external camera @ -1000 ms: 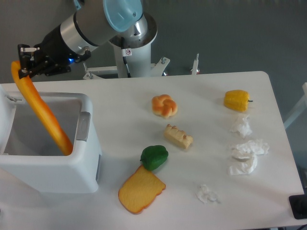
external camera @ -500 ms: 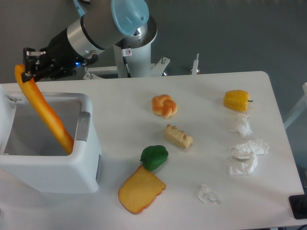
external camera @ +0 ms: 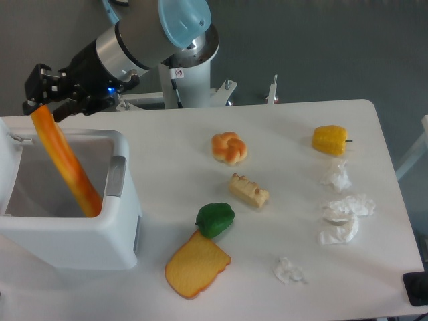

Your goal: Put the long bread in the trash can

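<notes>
- We see the pincer [external camera: 41, 100] at the top end of the long bread [external camera: 65, 162]; a moment ago it clasped that end, and now its fingers are opening but still touch it.
- The long bread leans tilted inside the trash can [external camera: 80, 237], lower end against the right inner wall, top poking above the rim.
- We judge the drop essentially made; only retreating remains.
- On the worktop [external camera: 281, 127] lie a knotted bun [external camera: 229, 147] and toast slice [external camera: 196, 265].

White table [external camera: 281, 124], food, crumpled tissues [external camera: 344, 217]
</notes>
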You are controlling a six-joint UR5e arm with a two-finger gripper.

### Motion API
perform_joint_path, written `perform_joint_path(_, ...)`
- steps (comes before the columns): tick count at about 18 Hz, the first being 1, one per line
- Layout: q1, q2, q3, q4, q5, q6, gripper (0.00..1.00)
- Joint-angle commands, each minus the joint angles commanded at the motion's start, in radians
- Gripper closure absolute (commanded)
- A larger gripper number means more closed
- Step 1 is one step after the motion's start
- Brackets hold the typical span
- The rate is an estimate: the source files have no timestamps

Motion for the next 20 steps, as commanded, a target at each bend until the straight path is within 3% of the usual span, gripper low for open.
perform_joint_path(3,0.006,0.003,0.0,0.006,0.003,0.012,0.0)
perform_joint_path(7,0.032,0.011,-0.002,0.089,0.011,0.032,0.0)
perform_joint_path(11,0.055,0.017,-0.005,0.213,0.058,0.075,0.0)
perform_joint_path(15,0.066,0.041,-0.012,0.336,0.193,0.286,0.0)
perform_joint_path(20,0.064,0.066,-0.023,0.345,0.307,0.592,0.0)
